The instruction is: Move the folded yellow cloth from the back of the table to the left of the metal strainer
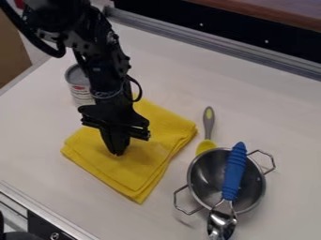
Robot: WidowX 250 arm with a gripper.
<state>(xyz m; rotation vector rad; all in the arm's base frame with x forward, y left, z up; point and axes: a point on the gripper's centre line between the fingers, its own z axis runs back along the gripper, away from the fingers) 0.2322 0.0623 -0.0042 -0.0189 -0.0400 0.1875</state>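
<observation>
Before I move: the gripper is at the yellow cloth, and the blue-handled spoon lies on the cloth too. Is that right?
Not quite. The camera view shows the blue-handled spoon lying across the metal bowl, not on the yellow cloth. The gripper is at the cloth, as you say.

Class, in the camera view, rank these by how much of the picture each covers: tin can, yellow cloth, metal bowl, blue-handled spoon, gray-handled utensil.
1. Yellow cloth
2. Metal bowl
3. Blue-handled spoon
Unranked: tin can and gray-handled utensil; both are partly hidden, too close to call.
</observation>
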